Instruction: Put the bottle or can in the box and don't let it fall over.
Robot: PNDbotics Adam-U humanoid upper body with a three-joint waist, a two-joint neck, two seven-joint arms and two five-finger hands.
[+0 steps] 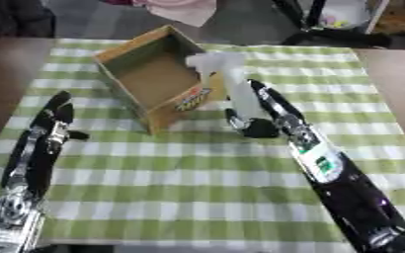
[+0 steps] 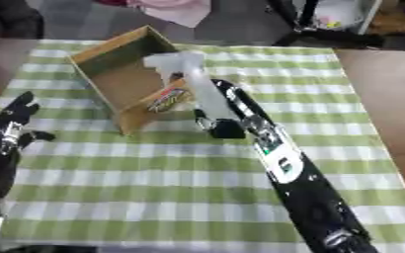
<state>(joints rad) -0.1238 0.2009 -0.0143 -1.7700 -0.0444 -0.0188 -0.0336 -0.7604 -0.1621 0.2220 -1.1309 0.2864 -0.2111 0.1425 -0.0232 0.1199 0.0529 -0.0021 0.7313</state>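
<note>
An open cardboard box [image 1: 178,105] stands on the green checked cloth at the back left of centre, and I see nothing inside it. A pale white bottle [image 1: 233,86] is held roughly upright just beside the box's right wall, its wide top well above the rim. My right hand [image 1: 258,123] is shut round the bottle's lower part, and its arm runs in from the lower right. My left hand [image 1: 56,117] is held open above the cloth at the left, apart from the box.
The checked cloth [image 1: 197,183] covers the middle of a brown table [image 1: 396,84], which shows bare at both sides. Beyond the far edge lie a pink cloth [image 1: 184,7] and dark stands [image 1: 327,29].
</note>
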